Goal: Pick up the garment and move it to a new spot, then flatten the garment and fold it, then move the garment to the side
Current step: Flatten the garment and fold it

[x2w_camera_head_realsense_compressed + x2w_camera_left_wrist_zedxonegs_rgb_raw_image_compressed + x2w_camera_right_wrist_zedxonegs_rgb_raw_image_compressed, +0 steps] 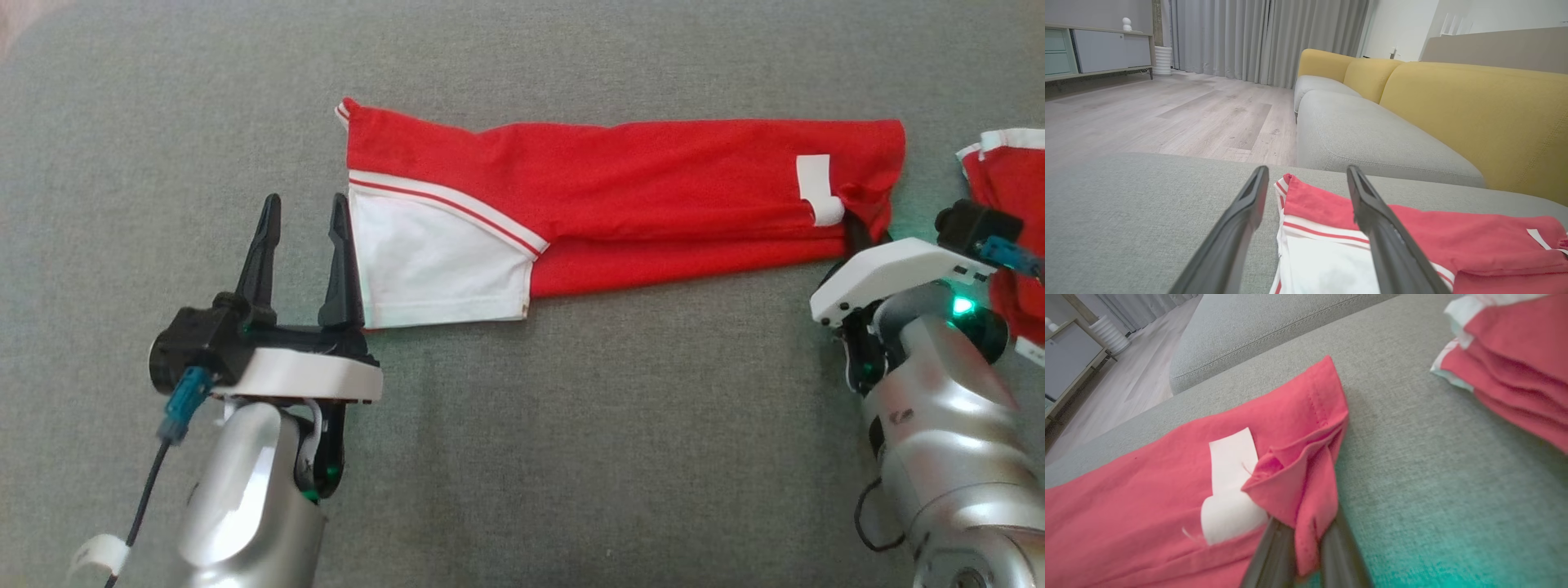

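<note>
Left jaws spread wide, empty, at white end of garment (653,180); right jaws clamped on red corner. Garment lying on grey cushion (571,449), seemingly folded lengthwise into strip; cross fold, move aside likely left.

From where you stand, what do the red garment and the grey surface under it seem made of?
The red garment: soft matte cloth, perhaps cotton knit; it creases and bunches where the right gripper pinches it. The grey surface: coarse matte woven upholstery, its weave visible up close.
</note>
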